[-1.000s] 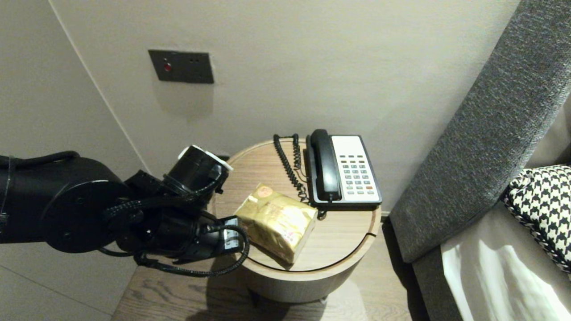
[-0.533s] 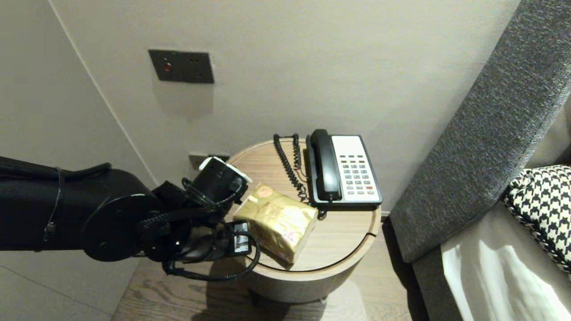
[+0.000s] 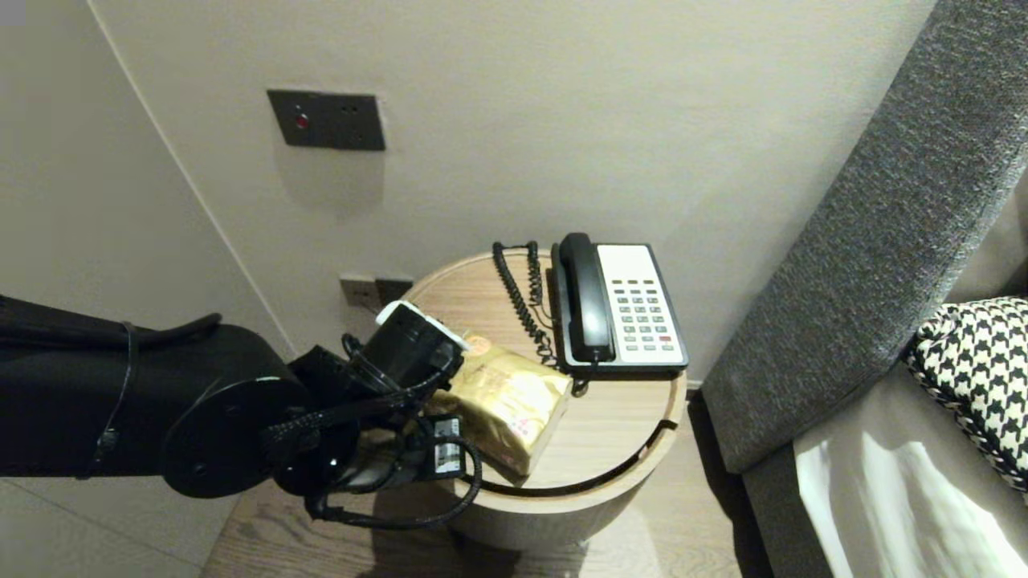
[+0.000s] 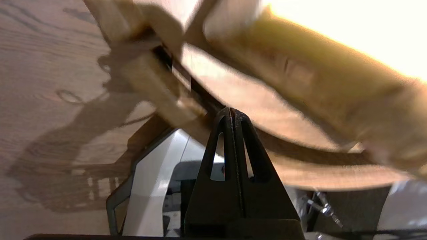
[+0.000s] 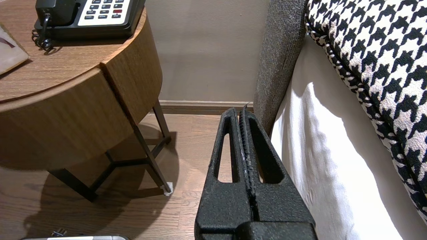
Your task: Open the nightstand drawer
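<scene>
Well, we are holding our left gripper (image 4: 232, 112) clenched on nothing at the 8 o'clock rim of the round table (image 3: 618, 425), just beside the gold packet (image 3: 510, 401); whether they are touching we cannot tell. The packet is lying flat at 7 o'clock of the telephone (image 3: 622, 309), so we are judging it not yet grasped or lifted. Our right gripper (image 5: 242, 113) is hanging clenched and parked by the bed (image 5: 310, 160). The packet is showing 1 orange seal, its print unreadable.

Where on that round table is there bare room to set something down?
Bare wood at the front right of the table, between gold pack, telephone and rim. A smaller strip behind the pack, left of the coiled cord. Crowded at front left, where the left gripper is by the pack.
</scene>
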